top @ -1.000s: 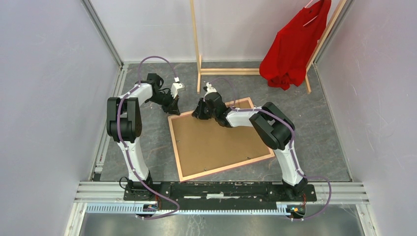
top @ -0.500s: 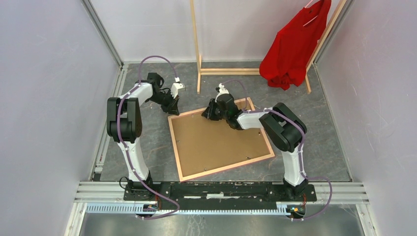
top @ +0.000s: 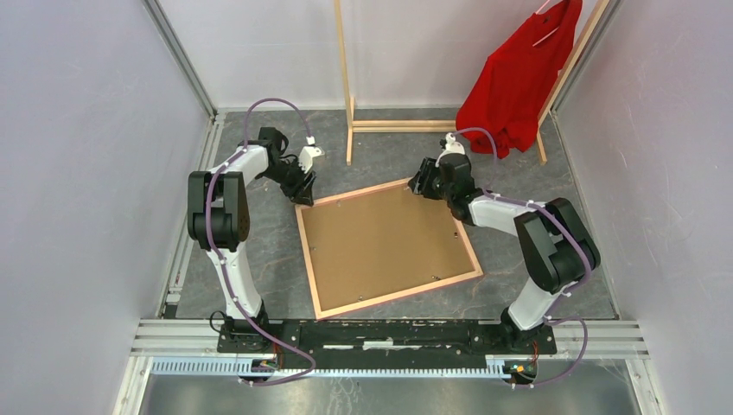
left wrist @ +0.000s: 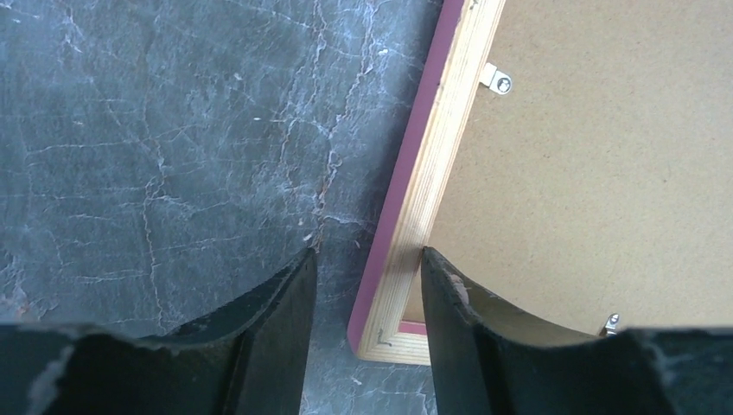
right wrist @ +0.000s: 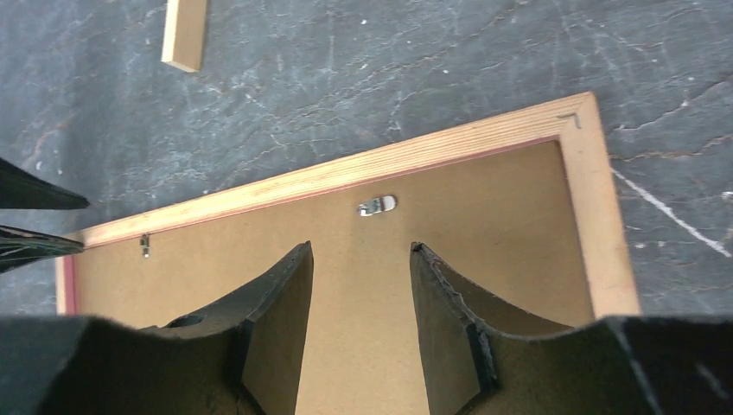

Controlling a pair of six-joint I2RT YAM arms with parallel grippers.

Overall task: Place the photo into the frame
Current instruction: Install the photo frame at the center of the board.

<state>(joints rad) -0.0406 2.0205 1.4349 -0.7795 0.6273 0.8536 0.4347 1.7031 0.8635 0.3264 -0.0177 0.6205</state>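
top: high, wide, looking down | left wrist: close, frame [left wrist: 419, 207] corner | right wrist: close, far frame edge | all share frame

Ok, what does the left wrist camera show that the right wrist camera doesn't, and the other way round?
Left wrist only: the left rail of the frame with its side clip, the far-left corner inside the open left gripper. Right wrist only: the foot of the clothes rack, the frame's far-right corner, a far-edge clip ahead of the open right gripper. Both: the brown backing board and dark table.
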